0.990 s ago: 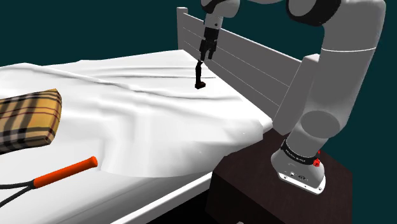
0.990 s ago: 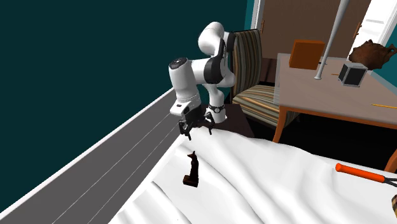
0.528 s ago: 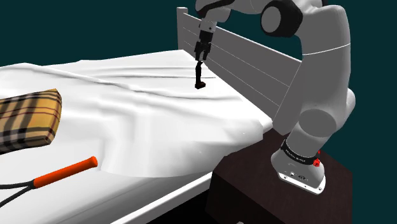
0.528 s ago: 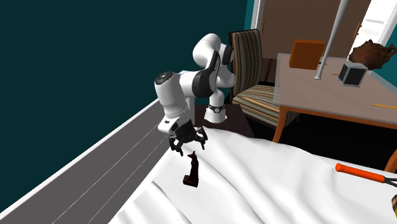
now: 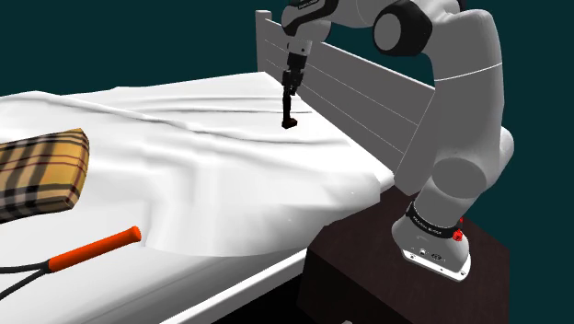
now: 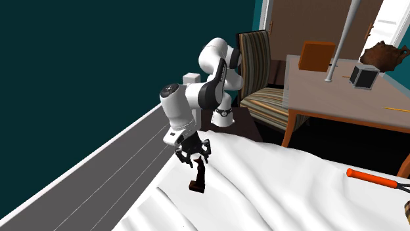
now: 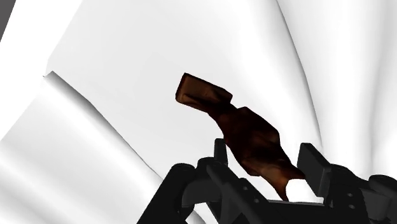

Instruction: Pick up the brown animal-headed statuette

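The brown animal-headed statuette [image 5: 291,121] stands upright on the white bed sheet [image 5: 212,166], close to the slatted headboard [image 5: 368,87]. My black gripper [image 5: 290,88] points down over its top. In the second exterior view the gripper [image 6: 197,161] sits around the head of the statuette [image 6: 197,181]. In the wrist view the statuette [image 7: 245,130] lies between the fingers, and the gripper [image 7: 264,159] is open: its fingers stand apart on either side, with a sliver of white sheet still between the statuette and one finger [image 7: 312,162].
A plaid cushion [image 5: 41,170] lies at the shoulder view's left, and an orange-handled tool [image 5: 92,248] near the bed's front edge. The sheet is creased around the statuette. Beyond the bed stand a striped chair [image 6: 263,72] and a wooden table [image 6: 341,98] with objects.
The arm has reached further out and lowered the gripper from above the statuette to around its head. The fingers have drawn closer together. The statuette has not moved.
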